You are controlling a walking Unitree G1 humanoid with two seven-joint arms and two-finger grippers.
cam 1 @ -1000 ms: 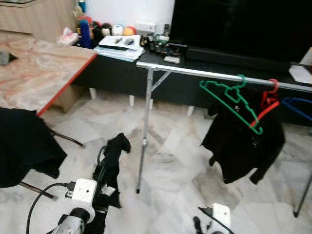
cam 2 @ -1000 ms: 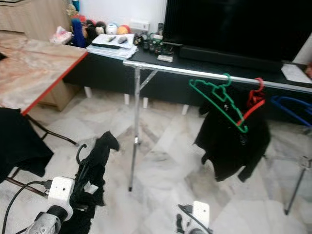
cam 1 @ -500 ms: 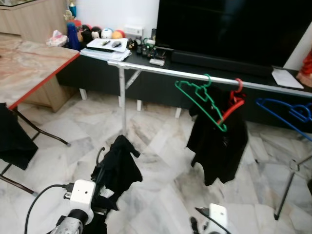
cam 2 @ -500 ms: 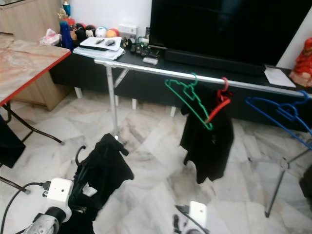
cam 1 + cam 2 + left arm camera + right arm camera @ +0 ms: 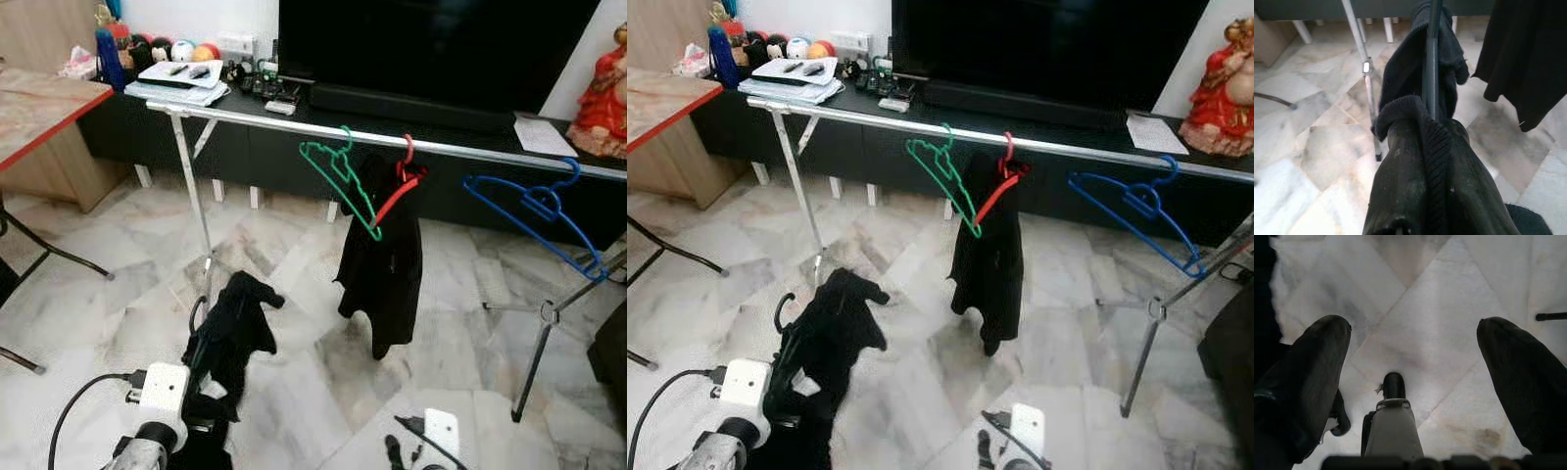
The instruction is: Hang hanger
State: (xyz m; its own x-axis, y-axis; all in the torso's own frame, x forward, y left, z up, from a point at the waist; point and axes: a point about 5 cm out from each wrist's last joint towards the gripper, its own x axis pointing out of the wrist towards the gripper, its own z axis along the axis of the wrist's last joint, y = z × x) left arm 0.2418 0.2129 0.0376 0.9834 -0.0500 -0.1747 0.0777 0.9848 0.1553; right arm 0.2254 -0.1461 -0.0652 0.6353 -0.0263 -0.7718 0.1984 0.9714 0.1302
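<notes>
Hanger (image 5: pixel 1431 58) with black garment (image 5: pixel 235 328) clamped in left pincer (image 5: pixel 1422 147).

Bright even indoor light; soft floor (image 5: pixel 294 392) sheen; slight blur; near fingers (image 5: pixel 1312 377) defocused.

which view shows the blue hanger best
Right eye view: the blue hanger hangs whole on the rail, hook to lower tip. The left eye view shows it too, nearer that picture's right edge. The wrist views look at the floor and the left gripper's black garment.
</notes>
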